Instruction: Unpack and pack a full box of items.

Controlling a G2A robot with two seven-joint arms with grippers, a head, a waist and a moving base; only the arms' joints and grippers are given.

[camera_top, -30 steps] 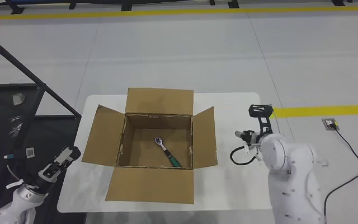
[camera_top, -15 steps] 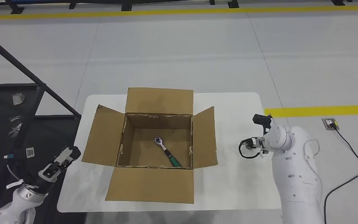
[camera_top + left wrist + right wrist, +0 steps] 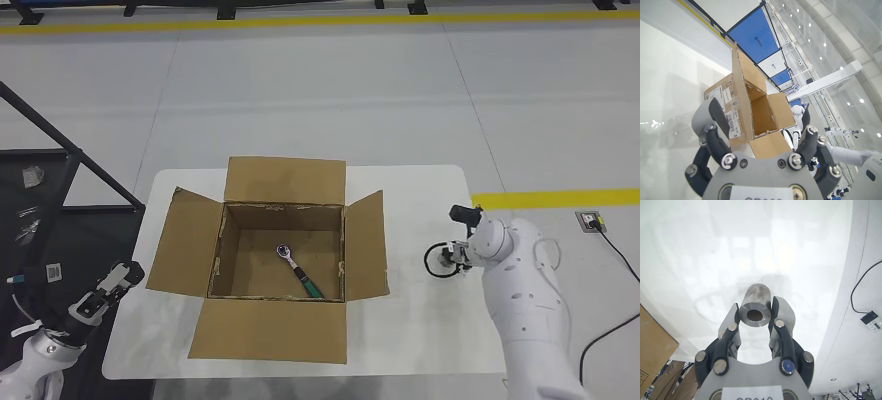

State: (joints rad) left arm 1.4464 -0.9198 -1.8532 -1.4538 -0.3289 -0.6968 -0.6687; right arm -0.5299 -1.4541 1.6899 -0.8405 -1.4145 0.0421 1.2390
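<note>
An open cardboard box (image 3: 285,330) stands mid-table with all flaps folded out. A ratchet wrench (image 3: 299,271) with a green handle lies on its floor. My right gripper (image 3: 443,260) hangs over the table to the right of the box. In the right wrist view the right gripper (image 3: 755,303) is closing around a hollow steel cylinder (image 3: 756,306) that stands on the white tabletop. My left gripper (image 3: 120,277) sits off the table's left front corner. The left gripper (image 3: 761,106) is open with nothing in it and faces the box (image 3: 761,113) from the side.
The white table (image 3: 420,330) has bare surface right of the box. A black frame (image 3: 60,150) stands to the left. A floor socket with a cable (image 3: 590,221) lies to the right. Brown paper bags (image 3: 672,380) stand past the box corner (image 3: 653,336).
The right arm has turned its wrist down and lowered the open gripper to the cylinder on the table, right of the box. The left arm and the box have not moved.
</note>
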